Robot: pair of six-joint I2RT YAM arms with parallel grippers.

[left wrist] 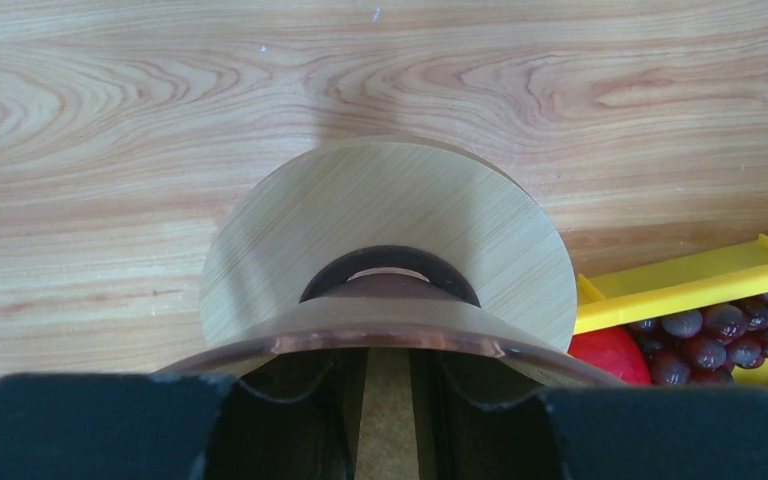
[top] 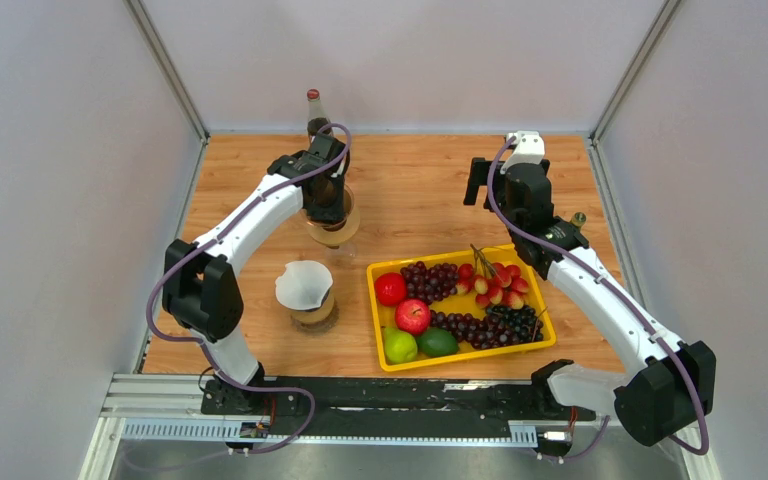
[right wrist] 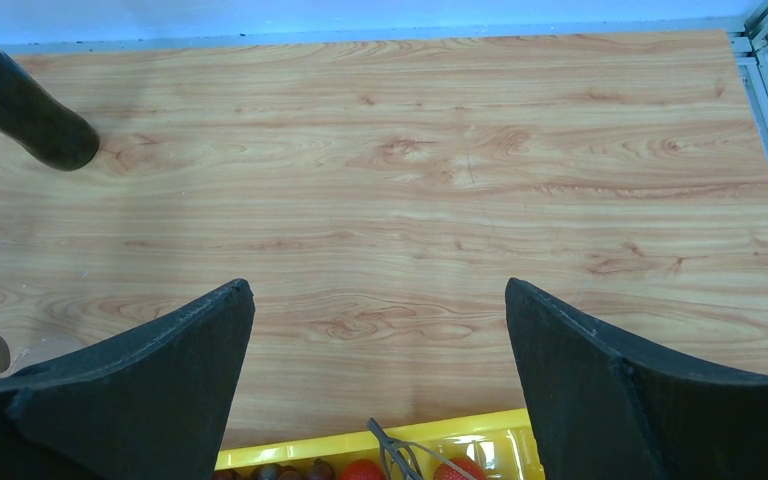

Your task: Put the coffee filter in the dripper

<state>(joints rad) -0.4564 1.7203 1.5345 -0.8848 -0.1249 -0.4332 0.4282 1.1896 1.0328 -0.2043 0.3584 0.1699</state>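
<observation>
- White coffee filter, open side up, on a brownish cup at the left front, just before the dripper.
- At the dripper, left gripper; clamped or loose, cannot tell.
- Over bare table, right gripper, fingers wide, empty.
- Red label on bottle, lettering unreadable, in right wrist view only.
- Wooden collar close up in left wrist view, yellow tray edge just beside.

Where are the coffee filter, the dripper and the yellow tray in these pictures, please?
coffee filter (top: 303,282), top view, middle of the white paper.
dripper (left wrist: 390,215), left wrist view, its round wooden base.
yellow tray (left wrist: 680,285), left wrist view, its rim.
</observation>
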